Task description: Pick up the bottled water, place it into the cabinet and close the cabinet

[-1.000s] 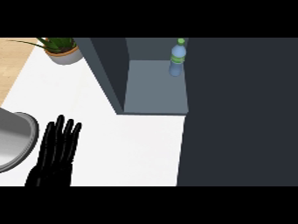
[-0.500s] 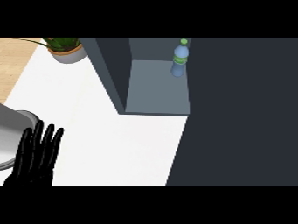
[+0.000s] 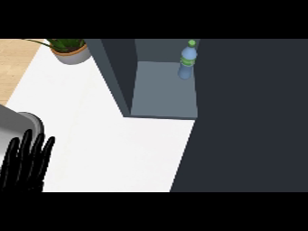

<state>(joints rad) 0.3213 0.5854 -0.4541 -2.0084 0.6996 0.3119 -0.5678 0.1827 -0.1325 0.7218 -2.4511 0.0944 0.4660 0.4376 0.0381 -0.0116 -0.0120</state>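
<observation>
The bottled water point(image 3: 188, 61), clear blue with a green cap, stands upright at the back of the open dark grey cabinet point(image 3: 116, 72), on its pale shelf floor. The cabinet's dark door point(image 3: 256, 117) fills the right side of the view, and its edge runs just beside the bottle. My left hand point(image 3: 26, 162) shows at the lower left over the white counter, fingers straight and open, holding nothing, far from the bottle. My right hand shows nowhere in the view.
A potted plant point(image 3: 69, 48) stands at the counter's far left corner. A large grey metal pot point(image 3: 3, 135) sits at the left edge, just beyond my left hand's fingertips. The white counter point(image 3: 109, 140) lies between the hand and the cabinet. Wooden floor point(image 3: 3, 67) shows at the left.
My left hand has drawn down and to the left, towards the view's lower edge. The door's lower edge has come further left across the counter. The bottle stands as before.
</observation>
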